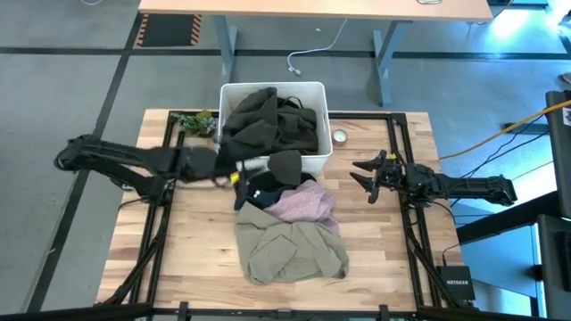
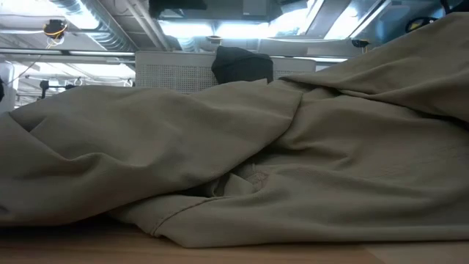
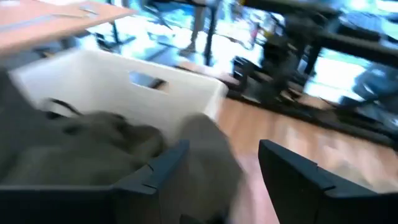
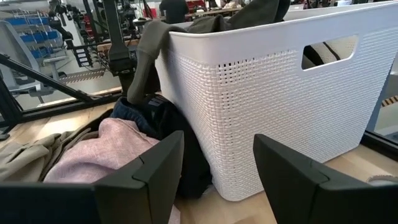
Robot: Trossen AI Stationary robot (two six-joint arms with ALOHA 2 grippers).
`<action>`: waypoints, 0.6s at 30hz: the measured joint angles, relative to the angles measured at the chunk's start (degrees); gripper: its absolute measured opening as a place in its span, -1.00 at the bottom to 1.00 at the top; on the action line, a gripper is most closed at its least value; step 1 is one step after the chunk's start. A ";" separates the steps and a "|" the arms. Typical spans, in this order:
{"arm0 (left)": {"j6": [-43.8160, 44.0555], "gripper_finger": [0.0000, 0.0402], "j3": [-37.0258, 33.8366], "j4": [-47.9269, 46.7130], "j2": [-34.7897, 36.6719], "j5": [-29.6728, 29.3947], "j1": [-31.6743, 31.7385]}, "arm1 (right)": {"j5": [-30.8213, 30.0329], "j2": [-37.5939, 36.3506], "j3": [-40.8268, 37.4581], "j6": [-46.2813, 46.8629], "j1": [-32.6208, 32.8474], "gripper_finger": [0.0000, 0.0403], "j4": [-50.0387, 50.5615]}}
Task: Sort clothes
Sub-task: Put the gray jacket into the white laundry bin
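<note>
A white bin (image 1: 312,94) at the table's far middle holds dark olive and black garments (image 1: 268,120). One dark garment (image 1: 285,166) hangs over its near rim. In front lie a black garment (image 1: 257,189), a pale pink one (image 1: 305,203) and a large olive-green one (image 1: 290,251), which fills the low view (image 2: 293,161). My left gripper (image 3: 217,180) is open at the bin's near left corner, its fingers just left of the hanging dark garment (image 3: 205,155). My right gripper (image 4: 214,168) is open and empty, right of the bin (image 4: 267,93), pointing at it. My left gripper's open fingers (image 3: 155,177) are level, just left of the dark garment that hangs over the bin's near rim. I cannot tell whether they touch it.
A green leafy thing (image 1: 194,122) lies left of the bin and a small round thing (image 1: 340,136) right of it. Black frame rails (image 1: 406,223) run along both sides of the table. The bare wood at the near left (image 1: 196,259) and near right (image 1: 375,259) is free.
</note>
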State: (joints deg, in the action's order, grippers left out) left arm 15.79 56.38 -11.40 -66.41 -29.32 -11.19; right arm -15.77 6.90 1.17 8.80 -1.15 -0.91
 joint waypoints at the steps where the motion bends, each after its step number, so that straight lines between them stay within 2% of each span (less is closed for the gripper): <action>1: 0.74 -0.07 -0.81 -0.17 -1.11 -1.38 -1.43 | 0.00 0.00 0.00 0.00 0.00 0.06 -0.03; 6: 8.09 -0.07 -3.11 -0.06 -8.93 -14.00 -5.83 | -0.01 0.00 0.00 0.02 0.01 0.06 -0.13; 8: 9.36 -0.07 -3.46 -0.29 -13.08 -17.18 -6.11 | -0.02 0.00 0.00 0.02 0.00 0.06 -0.24; 14: 9.42 -0.07 -3.43 0.30 -23.46 -18.86 -3.22 | -0.16 0.00 0.00 -0.25 0.00 0.06 -0.50; 18: 8.46 -0.07 -3.43 4.24 -27.05 -20.23 -0.22 | -0.22 0.00 0.00 -0.46 0.00 0.06 -0.70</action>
State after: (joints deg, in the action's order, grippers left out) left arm 24.25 52.95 -7.16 -93.45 -49.55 -11.41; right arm -15.99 6.90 1.17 8.34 -1.15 -1.61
